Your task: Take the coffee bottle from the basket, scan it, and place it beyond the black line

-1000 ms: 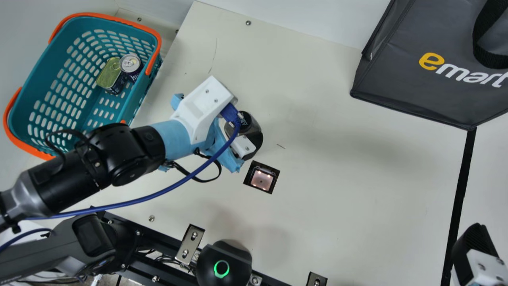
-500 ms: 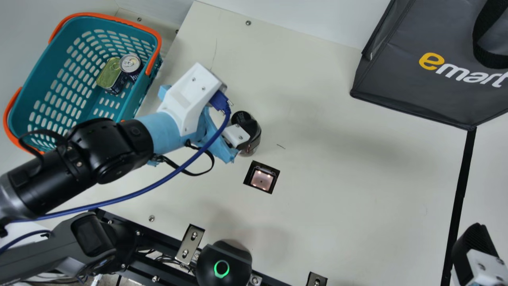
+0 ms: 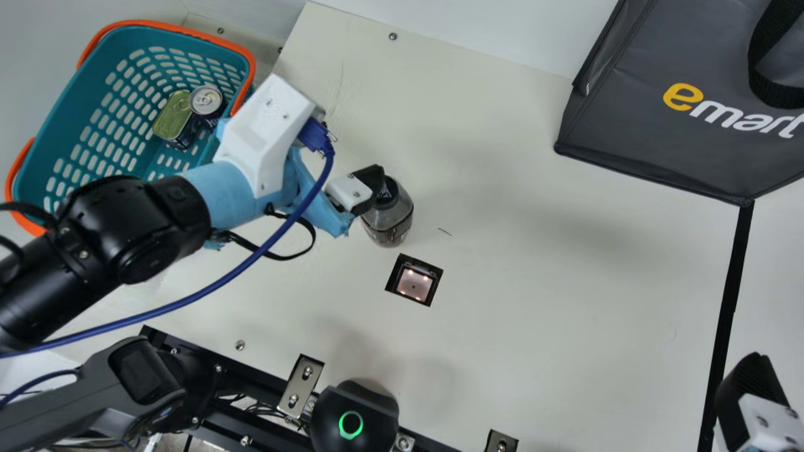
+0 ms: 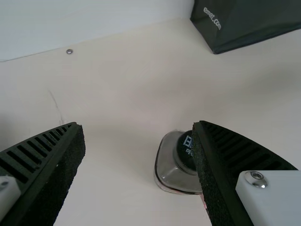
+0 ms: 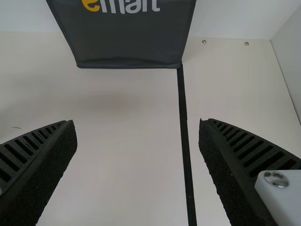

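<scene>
The coffee bottle (image 3: 389, 220), clear with a black cap, stands upright on the table just behind the scanner window (image 3: 414, 282). My left gripper (image 3: 348, 188) is at its basket side, one finger overlapping the bottle's edge. In the left wrist view, the left gripper (image 4: 138, 127) is wide open; the bottle (image 4: 171, 165) appears beside one finger, partly covered by it. At the main view's lower right is my right gripper (image 3: 754, 402), near the black line (image 3: 728, 314). The right wrist view has the right gripper (image 5: 137, 122) open with bare table and the black line (image 5: 184, 117) between its fingers.
A teal basket (image 3: 63, 119) with orange handles holds a can (image 3: 206, 100) and a green-topped tin (image 3: 172, 115) at the left. A dark shopping bag (image 3: 628, 119) stands at the back right. Along the front edge are metal brackets (image 3: 301, 384) and a black device (image 3: 355, 417).
My left gripper has moved away from the bottle toward the basket, uncovering more of it. The bottle now stands released on the table. The right arm has kept still.
</scene>
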Robot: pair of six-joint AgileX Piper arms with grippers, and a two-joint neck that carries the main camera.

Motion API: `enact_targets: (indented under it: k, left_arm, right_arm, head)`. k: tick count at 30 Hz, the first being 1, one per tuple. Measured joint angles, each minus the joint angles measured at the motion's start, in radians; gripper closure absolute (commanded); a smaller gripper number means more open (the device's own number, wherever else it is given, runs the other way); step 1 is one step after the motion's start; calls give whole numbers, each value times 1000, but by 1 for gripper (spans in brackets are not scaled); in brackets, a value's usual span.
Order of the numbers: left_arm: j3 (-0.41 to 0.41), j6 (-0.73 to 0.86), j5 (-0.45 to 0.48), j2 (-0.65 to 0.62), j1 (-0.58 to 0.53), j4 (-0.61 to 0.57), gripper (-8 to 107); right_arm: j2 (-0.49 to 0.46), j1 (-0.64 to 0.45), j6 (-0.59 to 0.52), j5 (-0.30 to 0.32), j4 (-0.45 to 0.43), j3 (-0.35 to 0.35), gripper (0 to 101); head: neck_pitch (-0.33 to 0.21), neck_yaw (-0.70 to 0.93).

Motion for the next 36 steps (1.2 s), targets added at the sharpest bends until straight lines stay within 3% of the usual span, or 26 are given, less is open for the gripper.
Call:
enact_targets:
  k: [20, 36]
  left_arm:
    - [35, 26, 20, -119, 169, 51, 9]
    - [81, 93, 53, -226, 307, 19, 9]
  right_arm:
    - [0, 0, 0, 0, 0, 0, 10]
    - [0, 0, 0, 0, 0, 0, 10]
  head:
    - [2, 0]
    - [2, 0]
